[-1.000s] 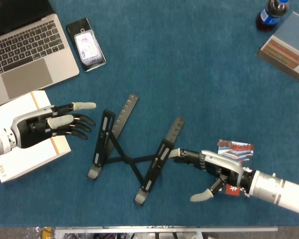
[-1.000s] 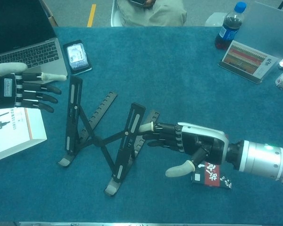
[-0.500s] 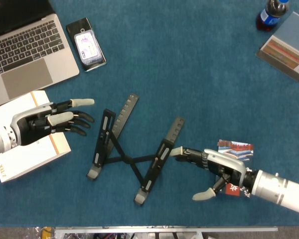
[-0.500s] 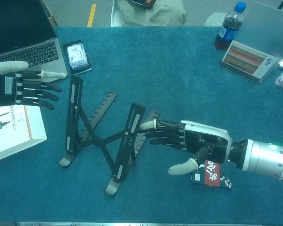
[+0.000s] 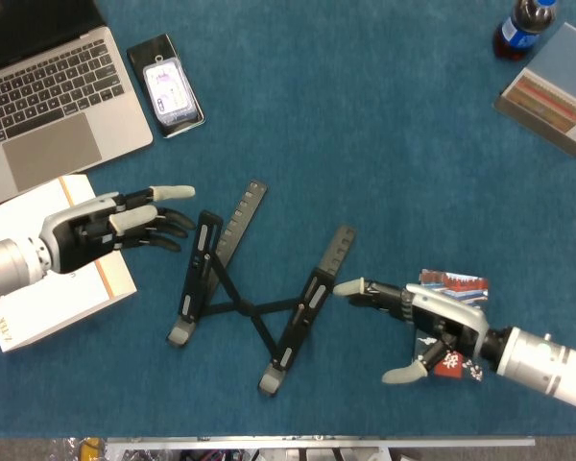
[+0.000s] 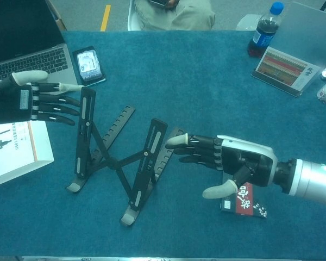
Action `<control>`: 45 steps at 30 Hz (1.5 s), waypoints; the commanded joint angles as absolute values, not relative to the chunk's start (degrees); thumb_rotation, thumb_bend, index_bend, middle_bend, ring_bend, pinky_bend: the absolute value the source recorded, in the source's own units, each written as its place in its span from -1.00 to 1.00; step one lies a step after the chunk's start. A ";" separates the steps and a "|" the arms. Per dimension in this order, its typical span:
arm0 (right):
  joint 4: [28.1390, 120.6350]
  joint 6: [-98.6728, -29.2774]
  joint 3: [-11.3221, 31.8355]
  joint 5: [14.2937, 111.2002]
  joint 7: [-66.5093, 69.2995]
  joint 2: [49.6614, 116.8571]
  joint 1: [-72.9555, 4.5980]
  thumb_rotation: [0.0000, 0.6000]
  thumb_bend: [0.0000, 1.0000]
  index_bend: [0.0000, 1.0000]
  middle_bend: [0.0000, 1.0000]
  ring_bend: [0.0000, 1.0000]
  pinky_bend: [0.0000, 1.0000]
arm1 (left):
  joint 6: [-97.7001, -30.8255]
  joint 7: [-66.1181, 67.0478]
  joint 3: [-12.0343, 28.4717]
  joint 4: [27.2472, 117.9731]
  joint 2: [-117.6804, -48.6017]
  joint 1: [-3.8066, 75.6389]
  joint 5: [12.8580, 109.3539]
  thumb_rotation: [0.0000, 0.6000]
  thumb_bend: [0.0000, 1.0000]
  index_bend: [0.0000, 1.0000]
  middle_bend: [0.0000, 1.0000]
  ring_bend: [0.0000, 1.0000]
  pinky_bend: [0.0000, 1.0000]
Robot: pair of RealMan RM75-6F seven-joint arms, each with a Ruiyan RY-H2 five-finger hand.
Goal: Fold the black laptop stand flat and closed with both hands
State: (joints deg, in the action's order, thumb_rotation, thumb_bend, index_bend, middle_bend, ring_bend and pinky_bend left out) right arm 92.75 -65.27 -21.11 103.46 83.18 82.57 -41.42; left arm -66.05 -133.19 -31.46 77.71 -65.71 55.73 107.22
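Laptop stand: I see the black laptop stand (image 5: 254, 288) lying unfolded on the blue table (image 5: 384, 154), its two long legs splayed apart and joined by crossed struts near the middle. It sits between my two hands, toward the near edge.

Left hand: my left hand (image 5: 106, 229) hovers over the table with its fingers apart and extended toward the stand's left leg. It holds nothing. In the chest view its fingertips (image 6: 70, 103) reach just beside the top of that leg; I cannot tell whether they touch.

Right hand: my right hand (image 5: 418, 317) is spread with fingers extended toward the stand's right leg, thumb hanging away from the rest. It grips nothing. In the chest view the fingertips (image 6: 174, 142) lie near the leg's upper end, with a small gap visible.

Under the right hand: a small printed packet (image 5: 453, 288) lies on the table, partly covered by the wrist.

Left surroundings: a white box (image 5: 48, 298), an open laptop (image 5: 53, 106) and a phone (image 5: 165, 84).

Far right: a soda bottle (image 5: 523, 24) and a printed card box (image 5: 552, 101).
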 commanded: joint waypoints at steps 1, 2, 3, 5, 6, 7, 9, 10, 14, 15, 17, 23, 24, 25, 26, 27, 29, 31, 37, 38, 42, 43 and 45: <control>92.97 -65.55 -21.27 103.53 83.11 81.93 -41.26 1.00 -0.85 -0.73 -0.85 -1.00 -0.98 | -65.77 -133.86 -30.76 77.23 -67.44 55.40 107.15 0.16 -0.51 -0.81 -0.46 -0.59 -0.59; 93.04 -65.64 -21.31 103.60 83.10 81.73 -41.22 1.00 -0.85 -0.73 -0.85 -1.00 -0.98 | -65.79 -134.05 -30.60 77.01 -67.99 55.33 107.26 0.15 -0.51 -0.81 -0.46 -0.59 -0.59; 93.09 -65.74 -21.39 103.70 83.15 81.53 -41.19 1.00 -0.85 -0.73 -0.85 -1.00 -0.98 | -65.80 -134.13 -30.47 76.78 -68.55 55.23 107.35 0.15 -0.51 -0.81 -0.45 -0.59 -0.59; 93.12 -66.03 -21.54 103.91 83.43 81.14 -41.08 1.00 -0.85 -0.73 -0.85 -1.00 -0.98 | -65.70 -134.22 -30.30 76.28 -69.81 54.96 107.55 0.15 -0.51 -0.81 -0.45 -0.59 -0.59; 93.05 -66.14 -21.60 103.99 83.53 80.95 -41.02 1.00 -0.85 -0.73 -0.85 -1.00 -0.98 | -65.57 -134.19 -30.22 76.08 -70.46 54.75 107.49 0.15 -0.51 -0.81 -0.45 -0.59 -0.59; 93.01 -66.22 -21.66 104.06 83.60 80.85 -40.96 1.00 -0.85 -0.73 -0.85 -1.00 -0.98 | -65.52 -134.23 -30.18 75.97 -70.91 54.57 107.43 0.15 -0.51 -0.81 -0.45 -0.59 -0.59; 92.90 -66.36 -21.78 104.23 83.90 80.68 -40.89 1.00 -0.85 -0.73 -0.85 -1.00 -0.98 | -65.45 -134.41 -30.05 75.73 -71.68 54.21 107.16 0.15 -0.51 -0.81 -0.45 -0.59 -0.59; 92.79 -66.43 -21.85 104.38 84.07 80.60 -40.86 1.00 -0.85 -0.73 -0.85 -1.00 -0.98 | -65.33 -134.38 -29.90 75.40 -72.22 53.95 106.88 0.15 -0.51 -0.81 -0.45 -0.59 -0.59; 92.50 -66.63 -22.00 104.82 84.61 80.46 -40.84 1.00 -0.85 -0.73 -0.85 -1.00 -0.98 | -65.20 -134.14 -29.35 74.61 -73.39 53.27 106.05 0.14 -0.51 -0.81 -0.45 -0.59 -0.60; 92.41 -66.67 -21.99 104.84 84.68 80.45 -40.79 1.00 -0.85 -0.73 -0.85 -1.00 -0.98 | -65.40 -134.47 -29.40 74.56 -73.37 53.24 106.13 0.14 -0.51 -0.81 -0.45 -0.59 -0.60; 92.30 -66.76 -21.97 104.85 84.92 80.44 -40.73 1.00 -0.85 -0.73 -0.85 -1.00 -0.98 | -65.90 -134.94 -29.57 74.56 -73.11 53.17 106.30 0.15 -0.51 -0.81 -0.45 -0.59 -0.60; 91.90 -66.61 -21.70 104.52 84.97 80.56 -40.54 1.00 -0.85 -0.73 -0.85 -1.00 -0.98 | -68.13 -138.48 -30.47 75.39 -72.26 52.42 106.79 0.15 -0.51 -0.81 -0.45 -0.59 -0.60; 91.87 -66.51 -21.64 104.34 84.79 80.55 -40.46 1.00 -0.85 -0.73 -0.85 -1.00 -0.98 | -68.53 -138.87 -30.66 75.51 -72.18 52.33 107.07 0.14 -0.51 -0.81 -0.45 -0.59 -0.60; 91.88 -66.40 -21.59 104.18 84.56 80.53 -40.40 1.00 -0.85 -0.73 -0.85 -1.00 -0.98 | -68.78 -139.00 -30.80 75.56 -72.14 52.27 107.30 0.15 -0.51 -0.81 -0.45 -0.59 -0.60; 91.93 -66.27 -21.54 104.03 84.35 80.52 -40.35 1.00 -0.85 -0.73 -0.85 -1.00 -0.98 | -69.00 -139.06 -30.88 75.63 -72.12 52.20 107.43 0.15 -0.51 -0.81 -0.45 -0.59 -0.60; 92.02 -66.12 -21.47 103.88 84.21 80.48 -40.33 1.00 -0.85 -0.73 -0.85 -1.00 -0.98 | -69.28 -139.23 -30.94 75.76 -72.11 52.10 107.53 0.15 -0.51 -0.81 -0.45 -0.59 -0.60; 92.04 -65.80 -21.26 103.52 83.59 80.56 -40.21 1.00 -0.85 -0.73 -0.85 -1.00 -0.98 | -69.67 -139.57 -31.09 75.84 -72.06 52.03 107.76 0.15 -0.51 -0.81 -0.45 -0.59 -0.60; 91.86 -65.32 -20.97 103.28 81.83 80.95 -40.00 1.00 -0.85 -0.73 -0.85 -1.00 -0.98 | -69.82 -139.67 -31.31 75.88 -71.88 52.07 107.97 0.15 -0.51 -0.81 -0.45 -0.59 -0.59; 91.88 -63.53 -20.50 103.51 81.15 82.27 -40.62 1.00 -0.85 -0.73 -0.85 -1.00 -0.98 | -70.11 -139.42 -32.13 76.57 -70.35 52.02 107.90 0.15 -0.51 -0.81 -0.45 -0.59 -0.59; 91.82 -63.27 -20.39 103.54 81.26 82.58 -40.76 1.00 -0.85 -0.73 -0.85 -1.00 -0.98 | -70.13 -139.34 -32.24 76.72 -70.10 51.99 107.87 0.15 -0.51 -0.81 -0.45 -0.59 -0.59; 91.53 -62.54 -19.39 103.44 81.73 84.38 -41.24 1.00 -0.85 -0.73 -0.85 -1.00 -0.98 | -70.10 -138.87 -32.66 77.43 -69.06 52.01 107.81 0.15 -0.51 -0.81 -0.45 -0.59 -0.59; 91.40 -62.48 -19.09 103.31 81.70 84.81 -41.27 1.00 -0.85 -0.73 -0.85 -1.00 -0.98 | -70.04 -138.76 -32.71 77.56 -68.85 52.02 107.76 0.15 -0.51 -0.81 -0.45 -0.59 -0.59; 91.13 -62.26 -18.35 102.74 81.53 85.80 -41.25 1.00 -0.85 -0.73 -0.85 -1.00 -0.98 | -69.94 -138.49 -32.82 77.81 -68.41 52.04 107.67 0.15 -0.51 -0.81 -0.45 -0.59 -0.59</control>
